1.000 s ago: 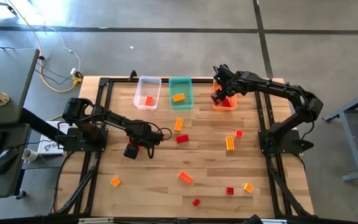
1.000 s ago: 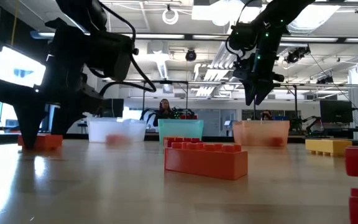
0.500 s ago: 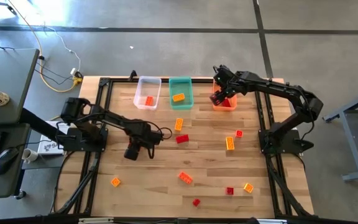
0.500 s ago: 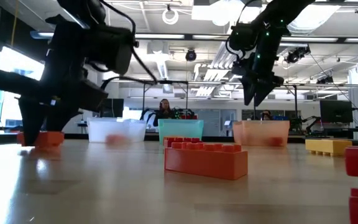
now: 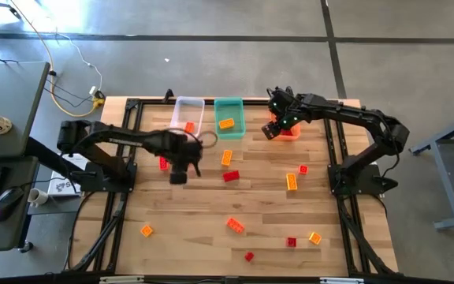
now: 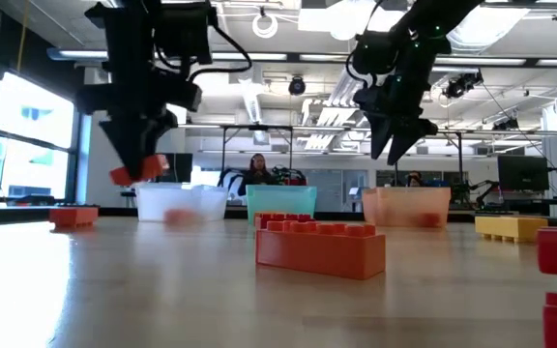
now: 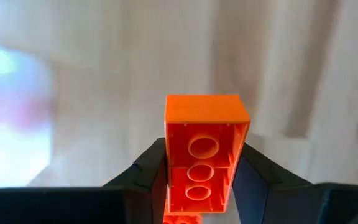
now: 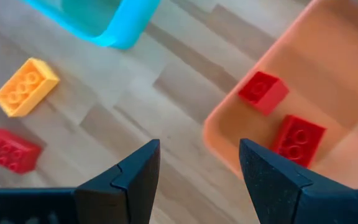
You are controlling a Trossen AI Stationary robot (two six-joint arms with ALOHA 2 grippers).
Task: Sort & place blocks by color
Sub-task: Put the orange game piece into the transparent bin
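Observation:
My left gripper (image 6: 135,166) hangs above the table's left middle, a little short of the clear bin (image 5: 187,117), and is shut on an orange-red block (image 7: 207,134). In the high view the gripper (image 5: 178,170) hides that block. A red block (image 5: 163,163) lies flat on the table just to its left. My right gripper (image 8: 197,168) stands open in the air at the orange bin's near left corner (image 5: 278,132), with nothing between its fingers. The orange bin (image 8: 303,81) holds two red blocks. My left gripper pinches the oblong block by its two long sides (image 7: 168,163) between its two fingers (image 7: 149,169). The fingers point down from above. The block's hollow underside faces the wrist camera. It hangs below the fingertips (image 6: 138,172), slightly tilted and clear of the table.
A teal bin (image 5: 228,117) with an orange block stands between the clear and orange bins at the far edge. Loose blocks are scattered over the table: orange (image 5: 227,158), red (image 5: 231,176), orange (image 5: 292,181), orange (image 5: 235,226), and several more near the front edge.
My left gripper has taken the orange-red block from the table, risen with it and moved toward the far edge, closer to the clear bin. The block now hangs clear; the red block beside it stays on the table. My right gripper has eased slightly toward the table's left.

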